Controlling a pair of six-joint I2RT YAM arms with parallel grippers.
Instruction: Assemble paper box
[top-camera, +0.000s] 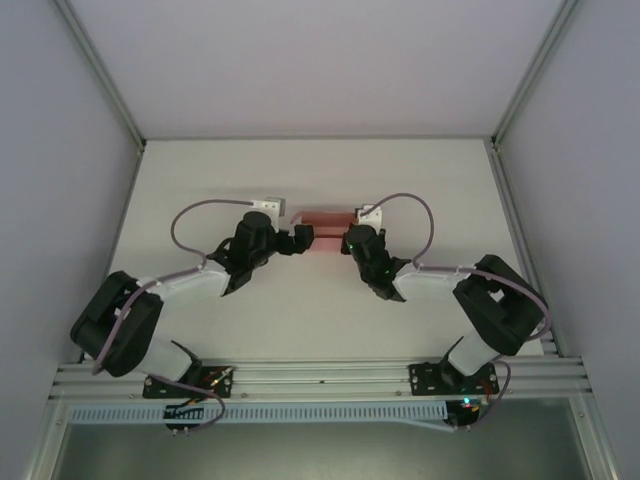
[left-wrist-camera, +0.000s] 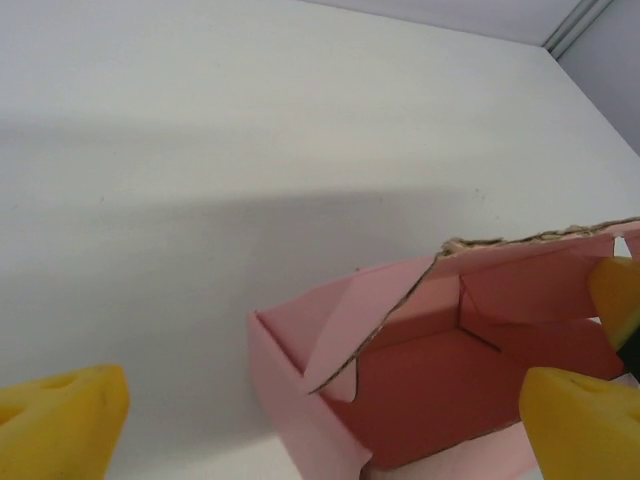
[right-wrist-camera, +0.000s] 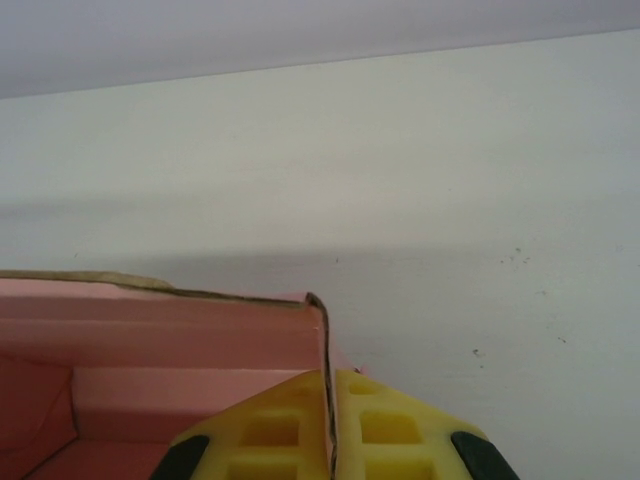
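The white table (top-camera: 300, 310) holds the pink box (top-camera: 327, 218) near its middle, a bit toward the far side, right between the two grippers. The box looks half made. In the left wrist view the box (left-wrist-camera: 430, 390) has its floor down and its walls standing up, but one loose flap (left-wrist-camera: 372, 312) leans over the open inside and is not tucked in. So I think the job is at the folding step, with the flaps not yet shut. The left gripper (top-camera: 300, 238) is at the left end of the box. Its yellow fingers (left-wrist-camera: 60, 420) are spread very wide, and it holds nothing; part of the box lies in the gap between them. The right gripper (top-camera: 352, 241) is at the other end. Its two yellow pads (right-wrist-camera: 395, 430) are squeezed tight on the thin side wall (right-wrist-camera: 322, 340) of the box, one pad inside and one outside. Next, I think the left gripper should push the loose flap into place while the right one holds the box steady, going gently, because the card is thin and could bend.
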